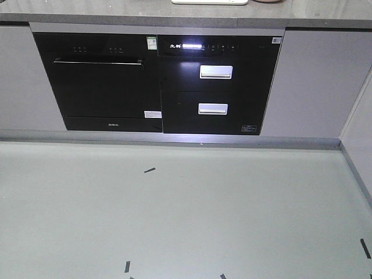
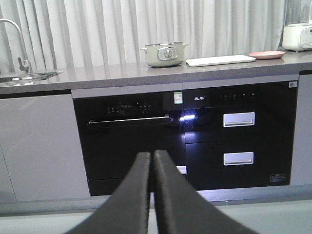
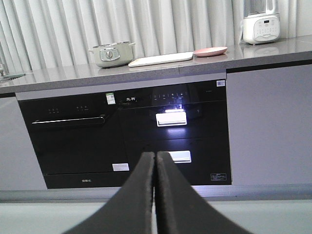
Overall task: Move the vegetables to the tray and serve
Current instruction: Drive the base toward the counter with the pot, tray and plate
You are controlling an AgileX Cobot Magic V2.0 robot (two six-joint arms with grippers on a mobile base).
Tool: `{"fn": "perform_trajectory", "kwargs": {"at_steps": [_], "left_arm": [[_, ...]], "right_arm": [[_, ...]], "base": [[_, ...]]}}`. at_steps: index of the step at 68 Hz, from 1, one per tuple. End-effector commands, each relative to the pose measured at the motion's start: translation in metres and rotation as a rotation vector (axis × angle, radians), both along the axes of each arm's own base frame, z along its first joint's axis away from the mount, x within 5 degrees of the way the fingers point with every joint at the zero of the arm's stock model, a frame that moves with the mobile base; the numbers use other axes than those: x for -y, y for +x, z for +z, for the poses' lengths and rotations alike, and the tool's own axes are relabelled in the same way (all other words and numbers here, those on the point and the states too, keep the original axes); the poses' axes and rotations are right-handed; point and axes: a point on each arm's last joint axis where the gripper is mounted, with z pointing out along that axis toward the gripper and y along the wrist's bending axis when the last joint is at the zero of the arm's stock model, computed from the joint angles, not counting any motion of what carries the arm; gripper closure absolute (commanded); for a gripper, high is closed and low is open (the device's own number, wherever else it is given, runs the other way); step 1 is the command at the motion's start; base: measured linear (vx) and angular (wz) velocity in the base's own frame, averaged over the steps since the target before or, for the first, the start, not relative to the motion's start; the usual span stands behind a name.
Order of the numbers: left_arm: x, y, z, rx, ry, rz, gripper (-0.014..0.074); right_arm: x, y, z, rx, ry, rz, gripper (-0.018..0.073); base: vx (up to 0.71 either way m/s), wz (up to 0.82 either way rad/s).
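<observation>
The cream tray (image 2: pixel 221 60) lies flat on the grey counter, between a pale green pot (image 2: pixel 165 53) and a round pink plate (image 2: pixel 266 54). The right wrist view also shows the tray (image 3: pixel 161 59), and its front edge peeks in at the top of the front view (image 1: pixel 209 2). The vegetables are out of view. My left gripper (image 2: pixel 151 155) is shut with nothing in it, low in front of the black appliances and well short of the counter. The right gripper (image 3: pixel 155 155) is likewise shut and empty, at a similar distance.
Under the counter sit a black oven (image 1: pixel 96 81) and a black two-drawer unit (image 1: pixel 215 87) with a lit display. A sink with a tap (image 2: pixel 19 48) is at the counter's left and a white rice cooker at its right. The pale floor (image 1: pixel 174 221) carries short black tape marks.
</observation>
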Motion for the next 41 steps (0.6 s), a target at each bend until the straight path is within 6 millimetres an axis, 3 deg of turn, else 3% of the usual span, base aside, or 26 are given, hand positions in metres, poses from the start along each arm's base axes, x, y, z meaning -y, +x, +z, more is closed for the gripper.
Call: {"fn": "perform_trajectory", "kwargs": {"at_steps": [1, 41], "left_arm": [[-0.0008, -0.0004, -0.0016, 0.063, -0.011, 0.008, 0.0602], [-0.0008, -0.0004, -0.0016, 0.063, -0.011, 0.008, 0.0602]], "right_arm": [[-0.0004, -0.0002, 0.0019, 0.067, -0.001, 0.005, 0.0565], [-0.0004, -0.0002, 0.0019, 0.067, -0.001, 0.005, 0.0565]], "base": [[0.14, 0.03], [0.16, -0.02]]}}
